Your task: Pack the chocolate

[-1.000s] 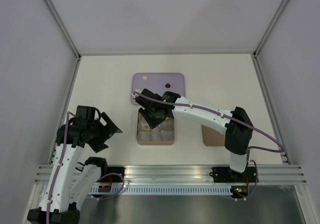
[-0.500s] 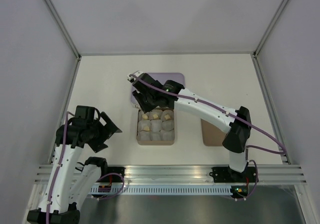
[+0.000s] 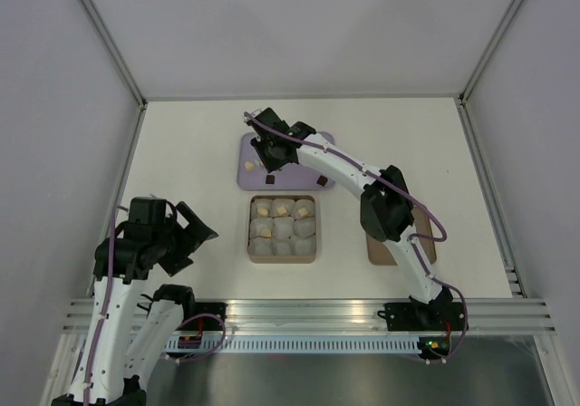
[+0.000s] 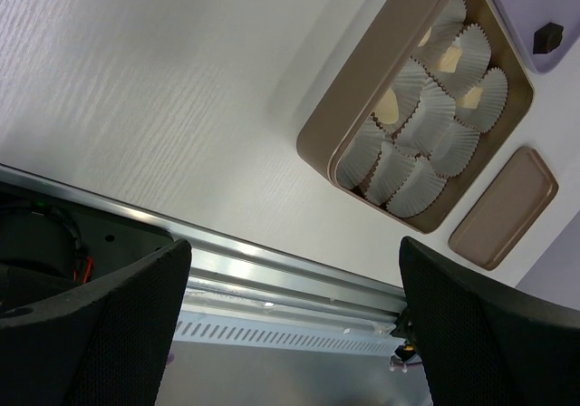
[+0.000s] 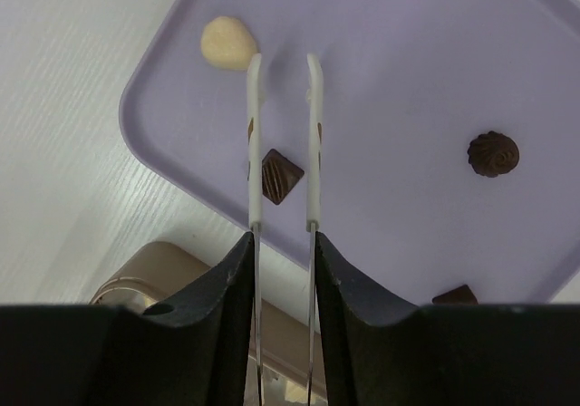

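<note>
Chocolate square [image 5: 281,176] lies diamond-wise, corners toward the tongs [image 5: 255,143] flanking it.

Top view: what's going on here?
The right hand holds tongs over the purple tray, tines either side of a dark square chocolate but not closed on it. A cream piece, a dark swirl and another dark piece also lie on the tray. The box of paper cups holds a few cream pieces. The left hand hangs open off to the side.
</note>
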Tool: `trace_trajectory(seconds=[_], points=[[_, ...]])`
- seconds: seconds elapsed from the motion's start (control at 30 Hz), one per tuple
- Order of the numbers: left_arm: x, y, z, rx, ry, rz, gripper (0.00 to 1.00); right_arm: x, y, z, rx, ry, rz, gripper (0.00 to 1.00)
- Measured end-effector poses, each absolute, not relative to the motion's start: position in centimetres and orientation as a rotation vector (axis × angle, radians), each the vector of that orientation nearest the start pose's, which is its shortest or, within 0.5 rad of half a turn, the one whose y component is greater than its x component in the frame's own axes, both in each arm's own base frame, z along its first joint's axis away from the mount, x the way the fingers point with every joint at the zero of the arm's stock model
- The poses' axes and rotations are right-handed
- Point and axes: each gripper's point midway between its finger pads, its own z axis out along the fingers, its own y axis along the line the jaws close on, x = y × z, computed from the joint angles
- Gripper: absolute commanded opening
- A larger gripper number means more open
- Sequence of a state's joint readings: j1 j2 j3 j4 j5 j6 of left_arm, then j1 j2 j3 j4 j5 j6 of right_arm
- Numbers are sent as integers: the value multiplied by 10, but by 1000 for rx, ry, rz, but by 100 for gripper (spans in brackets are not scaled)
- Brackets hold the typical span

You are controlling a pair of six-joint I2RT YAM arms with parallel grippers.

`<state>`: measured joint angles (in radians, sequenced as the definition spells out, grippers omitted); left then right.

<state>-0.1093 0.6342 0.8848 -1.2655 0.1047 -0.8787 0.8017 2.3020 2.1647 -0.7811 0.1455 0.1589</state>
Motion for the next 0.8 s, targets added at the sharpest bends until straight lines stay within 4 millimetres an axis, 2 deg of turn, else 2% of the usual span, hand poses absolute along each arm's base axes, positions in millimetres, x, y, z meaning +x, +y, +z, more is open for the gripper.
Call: trace_trajectory(seconds=[0.17, 0.8], points=[[131, -64, 168, -959, 2471, -484, 100, 410, 398, 103, -776, 2370, 239, 38], [132, -61, 169, -975, 2444, -469, 100, 417, 420, 111, -871, 2263, 335, 43]])
